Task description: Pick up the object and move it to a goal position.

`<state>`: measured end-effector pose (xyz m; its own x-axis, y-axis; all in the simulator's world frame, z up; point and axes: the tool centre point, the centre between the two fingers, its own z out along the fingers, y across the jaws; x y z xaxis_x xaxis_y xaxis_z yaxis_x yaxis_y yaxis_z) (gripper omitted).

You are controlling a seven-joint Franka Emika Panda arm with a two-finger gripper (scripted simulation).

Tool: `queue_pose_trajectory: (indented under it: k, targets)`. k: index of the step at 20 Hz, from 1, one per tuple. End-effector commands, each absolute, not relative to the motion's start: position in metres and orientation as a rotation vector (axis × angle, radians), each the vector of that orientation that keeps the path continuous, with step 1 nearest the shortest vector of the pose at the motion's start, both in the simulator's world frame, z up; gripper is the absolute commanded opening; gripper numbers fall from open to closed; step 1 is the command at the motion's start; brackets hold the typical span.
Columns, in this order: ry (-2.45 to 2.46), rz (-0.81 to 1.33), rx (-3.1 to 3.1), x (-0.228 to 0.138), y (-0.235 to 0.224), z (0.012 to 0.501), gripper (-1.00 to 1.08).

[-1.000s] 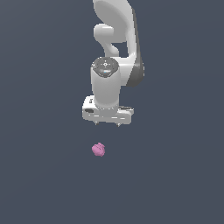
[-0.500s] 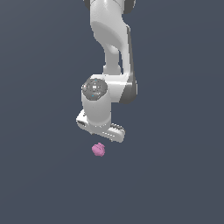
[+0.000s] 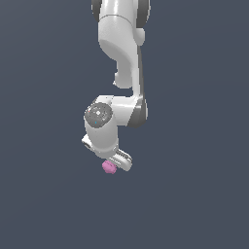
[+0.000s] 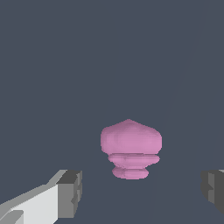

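The object is a small pink lumpy blob (image 3: 109, 168) on the dark grey floor. In the exterior view my white gripper (image 3: 115, 160) hangs right over it, and its lower edge overlaps the blob's top. In the wrist view the blob (image 4: 131, 148) lies between and just beyond my two dark fingertips (image 4: 70, 192), which stand wide apart. My gripper (image 4: 142, 190) is open and holds nothing.
The dark grey floor (image 3: 194, 194) stretches flat in all directions. The white arm (image 3: 121, 58) rises above the gripper to the top of the exterior view.
The arm has come down and shifted a little toward the exterior view's left. The gripper went from well above the blob to right over it. The blob has not moved.
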<state>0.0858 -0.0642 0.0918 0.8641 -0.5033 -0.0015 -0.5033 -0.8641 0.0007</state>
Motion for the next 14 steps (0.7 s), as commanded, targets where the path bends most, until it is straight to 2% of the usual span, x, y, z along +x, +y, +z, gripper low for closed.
queue_pose_trajectory:
  k: [1, 7, 14]
  targets:
    - [-0.845, 0.000, 3.026, 0.088, -0.066, 0.089, 1.00]
    - [-0.843, -0.002, 3.026, 0.088, -0.066, 0.085, 1.00]
    - [-0.849, 0.000, 3.025, 0.087, -0.066, 0.051, 1.00]
